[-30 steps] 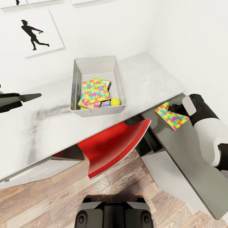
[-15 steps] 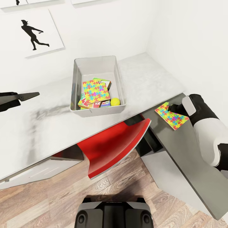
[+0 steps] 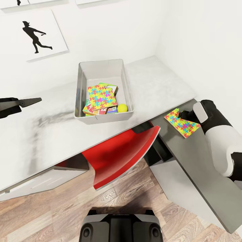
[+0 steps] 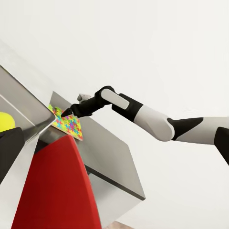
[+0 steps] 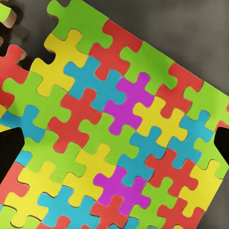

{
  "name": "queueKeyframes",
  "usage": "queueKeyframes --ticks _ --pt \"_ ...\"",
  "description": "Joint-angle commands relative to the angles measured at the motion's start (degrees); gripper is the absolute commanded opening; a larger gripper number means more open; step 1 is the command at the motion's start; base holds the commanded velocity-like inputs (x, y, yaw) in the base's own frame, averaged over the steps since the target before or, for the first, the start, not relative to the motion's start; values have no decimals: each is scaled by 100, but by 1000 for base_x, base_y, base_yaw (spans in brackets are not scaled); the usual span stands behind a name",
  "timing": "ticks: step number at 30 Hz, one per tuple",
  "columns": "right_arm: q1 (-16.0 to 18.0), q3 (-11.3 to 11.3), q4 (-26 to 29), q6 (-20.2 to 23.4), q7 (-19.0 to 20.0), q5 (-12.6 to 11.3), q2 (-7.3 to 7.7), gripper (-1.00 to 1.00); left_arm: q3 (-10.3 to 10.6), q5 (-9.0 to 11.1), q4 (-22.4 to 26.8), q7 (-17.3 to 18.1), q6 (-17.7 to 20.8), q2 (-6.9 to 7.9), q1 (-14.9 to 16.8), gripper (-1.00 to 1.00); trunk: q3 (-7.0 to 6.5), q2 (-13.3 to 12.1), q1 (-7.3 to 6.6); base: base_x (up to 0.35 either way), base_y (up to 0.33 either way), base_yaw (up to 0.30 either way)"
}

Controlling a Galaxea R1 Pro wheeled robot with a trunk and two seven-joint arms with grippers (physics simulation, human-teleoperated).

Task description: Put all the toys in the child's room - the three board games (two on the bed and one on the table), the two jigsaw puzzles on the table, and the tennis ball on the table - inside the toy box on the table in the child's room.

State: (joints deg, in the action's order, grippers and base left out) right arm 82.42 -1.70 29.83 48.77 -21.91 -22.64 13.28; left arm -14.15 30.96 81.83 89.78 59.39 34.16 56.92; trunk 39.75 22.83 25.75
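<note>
- Left end effector [image 3: 32, 101] hovers over the left part of the worktop [image 3: 50, 131], fingers spread wide apart, holding nothing.
- Toy box [image 3: 102, 65] sits near the worktop's back edge, long axis running from the wall toward the front edge.
- Inside it: one jigsaw puzzle [image 3: 101, 96] flat on top of the stacked board games [image 3: 95, 109], tennis ball [image 3: 122, 108] in the front right corner.
- Red chair [image 3: 117, 154] tucked under the worktop's front edge.
- Second jigsaw puzzle [image 3: 181, 123] lies on the dark grey cabinet top [image 3: 198, 158] near its back edge, turned only slightly from the edges.
- Right end effector [image 3: 183, 116] on the puzzle's far side; the wrist view shows fingers spread at both sides of the puzzle, released, not gripping.
</note>
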Motion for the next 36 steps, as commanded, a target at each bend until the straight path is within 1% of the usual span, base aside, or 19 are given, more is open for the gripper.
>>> queueKeyframes --ticks 1,6,25,36 --pt "2 -5 5 10 -45 -83 -1 100 4 -2 0 22 61 2 4 100 7 9 3 0 0 0" --pt "2 -5 -2 10 -45 -83 4 100 1 -2 0 22 61 2 4 100 7 9 3 -34 0 0" --pt "2 -5 -4 18 -27 -82 8 100 0 -3 0 22 61 2 4 100 7 9 3 -172 0 0" --pt "2 -5 -4 18 -20 -83 8 100 0 -2 0 22 61 2 6 100 7 9 3 -25 0 0"
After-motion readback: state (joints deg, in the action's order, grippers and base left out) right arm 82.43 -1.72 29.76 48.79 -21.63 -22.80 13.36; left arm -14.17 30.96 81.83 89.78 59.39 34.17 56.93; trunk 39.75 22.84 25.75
